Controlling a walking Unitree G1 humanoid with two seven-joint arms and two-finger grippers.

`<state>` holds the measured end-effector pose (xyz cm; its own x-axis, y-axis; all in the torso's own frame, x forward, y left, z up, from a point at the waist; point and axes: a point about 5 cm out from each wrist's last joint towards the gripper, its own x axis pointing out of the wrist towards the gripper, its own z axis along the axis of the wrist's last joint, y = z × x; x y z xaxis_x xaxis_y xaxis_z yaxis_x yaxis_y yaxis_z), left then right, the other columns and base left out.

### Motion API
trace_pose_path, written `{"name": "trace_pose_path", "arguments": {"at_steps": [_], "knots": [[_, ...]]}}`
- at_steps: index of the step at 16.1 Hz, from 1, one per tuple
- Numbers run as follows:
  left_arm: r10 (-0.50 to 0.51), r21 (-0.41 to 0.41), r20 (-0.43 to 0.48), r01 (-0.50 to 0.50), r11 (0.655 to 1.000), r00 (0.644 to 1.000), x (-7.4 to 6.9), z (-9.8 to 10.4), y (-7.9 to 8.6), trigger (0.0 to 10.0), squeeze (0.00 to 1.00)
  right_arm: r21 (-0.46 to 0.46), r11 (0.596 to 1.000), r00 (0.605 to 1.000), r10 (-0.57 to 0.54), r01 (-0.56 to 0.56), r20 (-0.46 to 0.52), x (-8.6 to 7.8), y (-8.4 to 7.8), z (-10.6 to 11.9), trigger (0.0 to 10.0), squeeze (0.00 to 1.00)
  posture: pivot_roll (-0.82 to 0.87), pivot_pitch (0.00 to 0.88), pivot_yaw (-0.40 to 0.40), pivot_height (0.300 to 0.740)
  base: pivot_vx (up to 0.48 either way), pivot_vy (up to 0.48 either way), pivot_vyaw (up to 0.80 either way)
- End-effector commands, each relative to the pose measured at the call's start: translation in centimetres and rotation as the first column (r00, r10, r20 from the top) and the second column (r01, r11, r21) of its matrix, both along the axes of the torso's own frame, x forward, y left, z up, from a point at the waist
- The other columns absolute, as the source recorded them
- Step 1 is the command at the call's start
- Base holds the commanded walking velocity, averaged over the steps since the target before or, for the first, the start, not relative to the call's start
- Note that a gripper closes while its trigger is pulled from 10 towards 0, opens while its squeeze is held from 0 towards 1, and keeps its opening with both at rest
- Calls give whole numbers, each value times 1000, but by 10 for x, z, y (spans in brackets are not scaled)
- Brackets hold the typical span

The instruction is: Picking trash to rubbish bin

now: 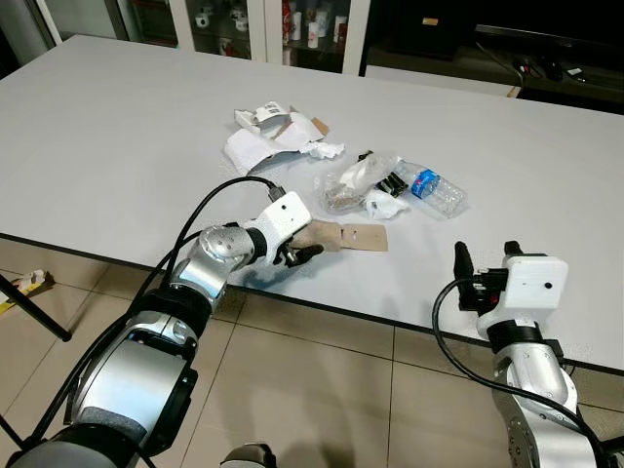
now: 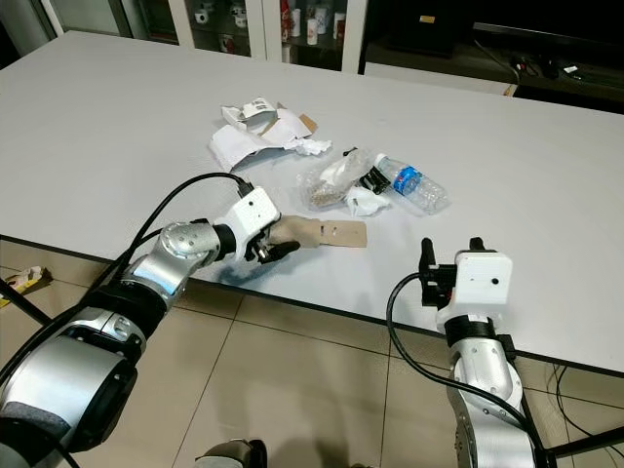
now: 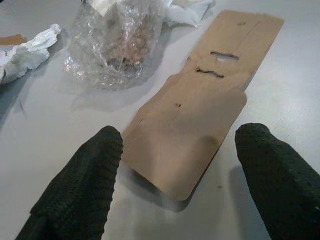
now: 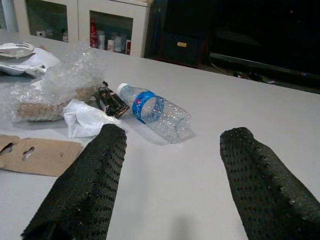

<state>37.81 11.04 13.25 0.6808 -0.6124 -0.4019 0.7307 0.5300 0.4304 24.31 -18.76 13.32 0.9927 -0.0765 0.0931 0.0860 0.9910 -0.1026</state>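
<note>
Straddling cardboard strip's (image 3: 200, 115) near end, left pincer (image 3: 185, 175) spread, seemingly not gripping

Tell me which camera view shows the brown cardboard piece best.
The left wrist view: the cardboard piece lies close up with its slots clear, its near end between the open left gripper. Both eye views show it small and flat near the table edge. The right wrist view catches one end beside the plastic bottle.

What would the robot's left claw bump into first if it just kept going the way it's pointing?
Most likely the brown cardboard piece: the open left gripper already straddles its near end. Beyond it lies the crumpled plastic bag, slightly to one side.
</note>
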Motion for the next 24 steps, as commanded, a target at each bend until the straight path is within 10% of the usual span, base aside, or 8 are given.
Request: {"name": "trace_pose_path", "arguments": {"at_steps": [1, 2, 3, 13, 14, 24], "knots": [[-9, 41, 39, 8, 999, 999, 2, 3, -1, 10000, 1000, -9, 1000, 1000, -13, 13, -7, -2, -3, -2, 10000, 0, 144, 82, -23, 740, 0, 0, 0], [-10, 75, 84, 4, 997, 996, 3, 4, -1, 10000, 1000, -9, 1000, 1000, -13, 13, -8, -2, -3, -2, 10000, 0, 143, 82, -23, 740, 0, 0, 0], [-11, 98, 113, -1, 995, 994, 3, 3, -1, 10000, 0, -8, 1000, 1000, -11, 11, -8, -2, -2, -2, 10000, 0, 143, 82, -23, 740, 0, 0, 0], [12, 157, 194, -43, 987, 981, 2, -4, 1, 10000, 0, -8, 1000, 1000, -11, 11, -13, -5, -2, -3, 10000, 0, 128, 89, -22, 740, 0, 0, 0], [33, 136, 199, -61, 989, 979, 2, -4, 2, 10000, 992, -9, 1000, 1000, -13, 13, -13, -5, -2, -3, 10000, 0, 126, 89, -20, 740, 0, 0, 0], [10, 200, 228, -57, 978, 974, 0, -12, 1, 10000, 1000, -5, 1000, 1000, -12, 12, -14, -6, -1, -3, 10000, 0, 124, 93, -21, 740, 0, 0, 0]]}}
